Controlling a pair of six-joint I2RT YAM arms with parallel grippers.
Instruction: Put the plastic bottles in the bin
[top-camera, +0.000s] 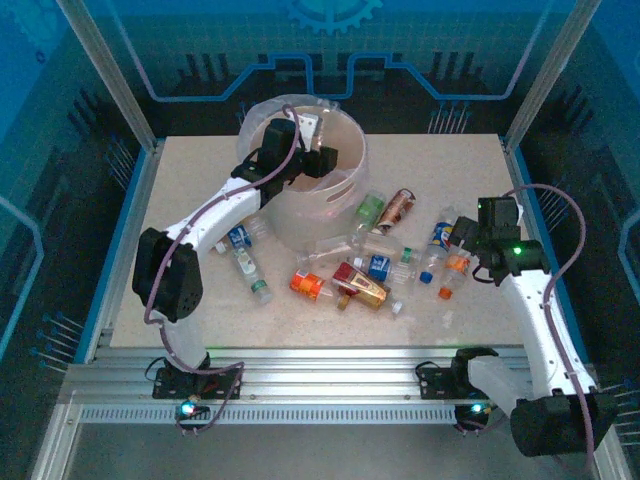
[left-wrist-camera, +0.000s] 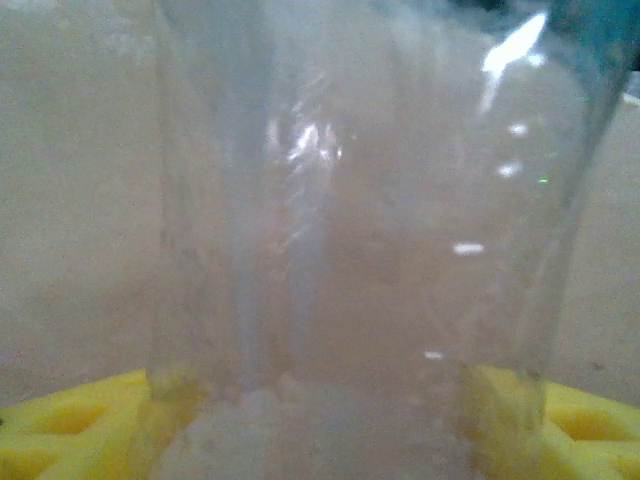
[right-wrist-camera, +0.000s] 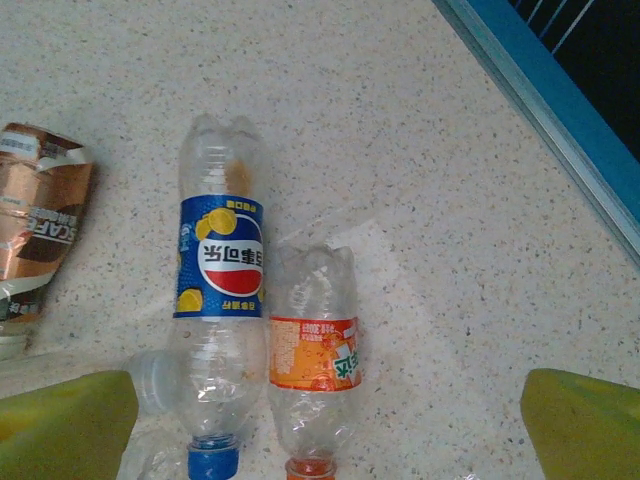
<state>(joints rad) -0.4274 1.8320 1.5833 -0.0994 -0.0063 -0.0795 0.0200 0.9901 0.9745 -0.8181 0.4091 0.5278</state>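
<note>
The bin (top-camera: 345, 205), a large whitish bucket, stands at the back of the table. My left gripper (top-camera: 318, 160) hangs over its opening. In the left wrist view its yellow fingers (left-wrist-camera: 70, 415) press on both sides of a clear bottle (left-wrist-camera: 360, 220) held at the left gripper (left-wrist-camera: 320, 425). My right gripper (top-camera: 462, 236) hovers open above a blue-labelled bottle (right-wrist-camera: 220, 300) and an orange-labelled bottle (right-wrist-camera: 313, 370), which lie side by side between the spread right gripper (right-wrist-camera: 325, 430). A copper bottle (right-wrist-camera: 35, 235) lies to their left.
Several more bottles are scattered in front of the bin: a green one (top-camera: 370, 210), an orange one (top-camera: 308, 286), a red-gold one (top-camera: 362, 286), and a blue-labelled one (top-camera: 238, 237) on its left. The blue frame rail (right-wrist-camera: 540, 110) runs close on the right.
</note>
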